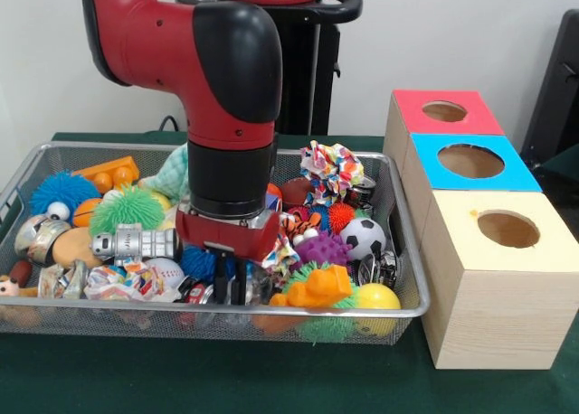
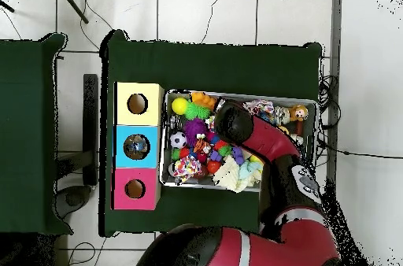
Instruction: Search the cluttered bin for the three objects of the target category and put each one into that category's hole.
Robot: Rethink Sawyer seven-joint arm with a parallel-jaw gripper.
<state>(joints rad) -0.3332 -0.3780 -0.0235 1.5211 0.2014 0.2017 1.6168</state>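
The cluttered bin (image 1: 398, 310), a wide silver wire-mesh basket, is full of small toys; in the overhead view its rim (image 2: 315, 104) shows beside the arm. My gripper (image 1: 231, 292) is lowered into the bin's front middle, among the toys, between a white baseball (image 1: 167, 271) and an orange toy (image 1: 317, 287). The clutter hides its tips, so I cannot tell whether it holds anything. In the overhead view the red arm (image 2: 232, 121) covers it. Three wooden boxes with round holes stand beside the bin: red top (image 1: 443, 111), blue top (image 1: 470, 161), pale yellow top (image 1: 507, 229).
In the bin lie a soccer ball (image 1: 362, 236), a yellow ball (image 1: 377, 298), a purple spiky ball (image 1: 323, 249), a green spiky ball (image 1: 127, 208), a blue spiky ball (image 1: 61, 190), a silver robot toy (image 1: 136, 244) and a knotted colourful cloth (image 1: 330, 170). The table has a green cloth (image 1: 271, 378).
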